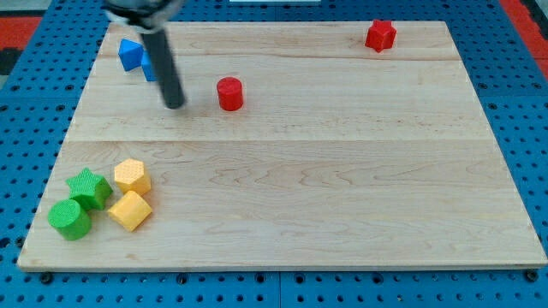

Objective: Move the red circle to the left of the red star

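The red circle is a short red cylinder in the upper left-middle of the wooden board. The red star sits near the view's top right, far to the right of the circle. My tip is the lower end of the dark rod, standing just to the left of the red circle with a small gap between them. The rod rises toward the view's top left and covers part of a blue block.
Two blue blocks lie at the top left, one partly behind the rod. At the bottom left sit a green star, a green cylinder, a yellow hexagon and a yellow cube. The board lies on blue pegboard.
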`<state>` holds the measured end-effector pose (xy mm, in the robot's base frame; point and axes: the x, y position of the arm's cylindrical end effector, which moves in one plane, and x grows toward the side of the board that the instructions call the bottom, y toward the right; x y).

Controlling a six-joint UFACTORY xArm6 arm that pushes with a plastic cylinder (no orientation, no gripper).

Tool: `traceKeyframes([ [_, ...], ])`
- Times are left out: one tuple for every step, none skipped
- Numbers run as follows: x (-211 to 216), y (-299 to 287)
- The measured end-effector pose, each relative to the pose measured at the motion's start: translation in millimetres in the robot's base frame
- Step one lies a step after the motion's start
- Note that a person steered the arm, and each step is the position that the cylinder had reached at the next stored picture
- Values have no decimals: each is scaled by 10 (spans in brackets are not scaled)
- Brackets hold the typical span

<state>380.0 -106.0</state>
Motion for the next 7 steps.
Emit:
traceKeyframes([
  [-343,1391],
  [-794,1679],
  [-329,1222],
  [-742,1518],
  [-873,1847],
  [-990,1496],
  [-1172,1757],
])
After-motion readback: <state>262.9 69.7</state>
